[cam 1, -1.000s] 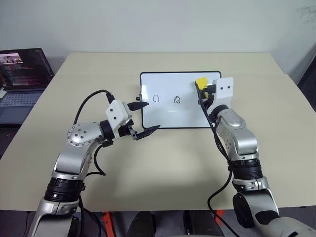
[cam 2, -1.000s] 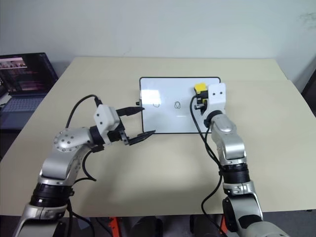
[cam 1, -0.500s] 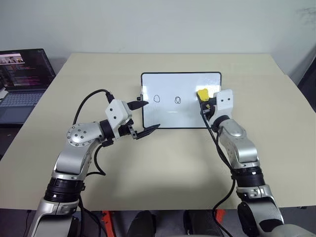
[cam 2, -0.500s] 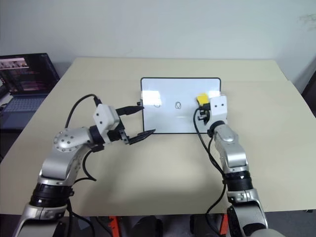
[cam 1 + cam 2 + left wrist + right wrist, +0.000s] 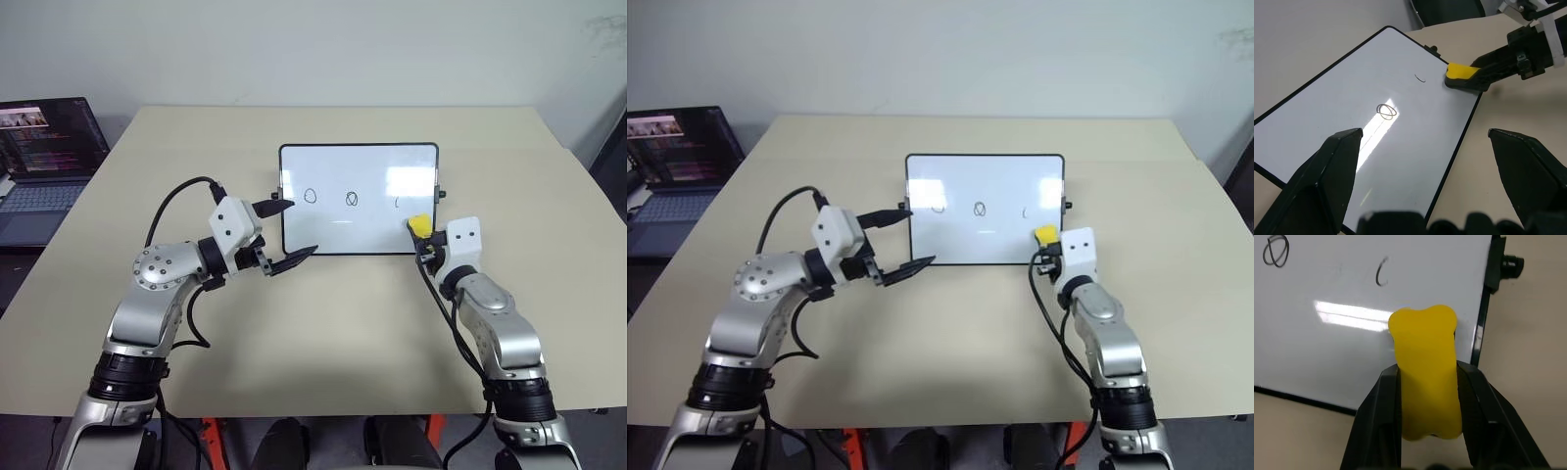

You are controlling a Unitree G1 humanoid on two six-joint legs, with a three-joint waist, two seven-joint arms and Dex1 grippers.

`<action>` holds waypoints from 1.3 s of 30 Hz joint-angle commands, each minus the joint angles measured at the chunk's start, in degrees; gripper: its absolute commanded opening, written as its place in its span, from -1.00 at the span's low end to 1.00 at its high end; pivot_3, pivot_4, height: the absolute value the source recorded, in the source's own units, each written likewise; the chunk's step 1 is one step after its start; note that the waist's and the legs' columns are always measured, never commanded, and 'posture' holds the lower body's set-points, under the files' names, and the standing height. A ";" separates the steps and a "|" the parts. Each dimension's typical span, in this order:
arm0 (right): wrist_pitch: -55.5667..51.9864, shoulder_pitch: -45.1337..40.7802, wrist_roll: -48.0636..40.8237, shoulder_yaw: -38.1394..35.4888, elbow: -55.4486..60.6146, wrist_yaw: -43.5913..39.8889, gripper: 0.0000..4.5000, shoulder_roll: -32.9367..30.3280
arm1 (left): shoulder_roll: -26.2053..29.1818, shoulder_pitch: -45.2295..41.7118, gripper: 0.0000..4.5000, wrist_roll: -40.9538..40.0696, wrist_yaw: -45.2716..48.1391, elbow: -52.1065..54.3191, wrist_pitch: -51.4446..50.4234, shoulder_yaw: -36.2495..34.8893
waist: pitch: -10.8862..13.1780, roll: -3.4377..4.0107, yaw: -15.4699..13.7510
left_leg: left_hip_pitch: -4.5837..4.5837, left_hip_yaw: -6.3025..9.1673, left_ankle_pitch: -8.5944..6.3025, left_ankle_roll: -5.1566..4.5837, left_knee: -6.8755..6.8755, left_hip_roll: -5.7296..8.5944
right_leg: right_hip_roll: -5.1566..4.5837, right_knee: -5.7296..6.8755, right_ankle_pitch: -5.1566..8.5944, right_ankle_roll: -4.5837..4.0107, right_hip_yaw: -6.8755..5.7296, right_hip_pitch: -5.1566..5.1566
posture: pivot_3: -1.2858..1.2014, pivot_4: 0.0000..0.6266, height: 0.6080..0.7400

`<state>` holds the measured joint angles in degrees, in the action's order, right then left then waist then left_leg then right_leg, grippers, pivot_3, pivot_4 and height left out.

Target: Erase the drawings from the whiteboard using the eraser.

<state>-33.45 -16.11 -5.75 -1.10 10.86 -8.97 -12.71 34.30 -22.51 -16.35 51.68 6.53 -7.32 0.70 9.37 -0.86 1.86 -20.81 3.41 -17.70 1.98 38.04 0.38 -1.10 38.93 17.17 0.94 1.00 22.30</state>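
Eraser at the whiteboard's near right corner
Right gripper [image 5: 423, 235] pinches the yellow eraser [image 5: 418, 225] on the whiteboard [image 5: 333, 225] (two ovals and a curved stroke remain); left gripper [image 5: 279, 235] spread at the board's left edge

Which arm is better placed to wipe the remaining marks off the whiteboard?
Right. Its gripper holds the yellow eraser block on the white black-framed whiteboard near the leftover curved mark; the left gripper is open, empty.

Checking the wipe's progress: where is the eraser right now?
The eraser is clamped in the right gripper, at the near right corner of the whiteboard, just below a leftover curved mark.
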 commanded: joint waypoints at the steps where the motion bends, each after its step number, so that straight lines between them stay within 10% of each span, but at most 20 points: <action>1: -1.41 -0.95 -0.59 -2.18 2.06 0.29 -0.45 -0.58 | 0.01 -0.93 1.00 -0.19 -0.51 1.41 0.52 -0.80 | 0.00 0.00 -0.01 | 0.00 0.00 0.00 0.00 0.00 0.00 | 0.00 0.00 0.00 0.00 0.00 0.00 | 0.03 -0.52 1.00; 18: 0.03 -18.74 -1.61 -0.52 -3.52 3.83 -0.45 7.80 | -0.65 -1.79 1.00 0.08 -0.33 0.72 0.75 -0.38 | 0.04 0.02 -0.18 | -0.14 0.03 -0.01 0.00 -0.08 0.02 | -0.04 -0.14 0.01 -0.02 -0.03 0.10 | 0.03 -0.52 1.00; 39: -1.51 -5.30 2.18 2.83 -3.40 0.84 -0.45 1.43 | 0.20 -0.38 1.00 -0.40 -1.17 3.12 -0.37 -1.06 | 0.02 0.00 -0.07 | -0.04 0.02 0.00 0.00 0.00 0.01 | -0.02 -0.01 0.01 -0.02 -0.02 0.02 | 0.03 -0.52 1.00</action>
<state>-32.98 -22.84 -4.48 2.05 6.69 -8.02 -10.52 33.99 -22.41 -16.36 50.65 7.37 -8.17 0.70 9.39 -0.87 1.78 -20.84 3.43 -17.71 1.98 38.04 0.39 -1.12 38.93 17.19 0.92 0.98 22.31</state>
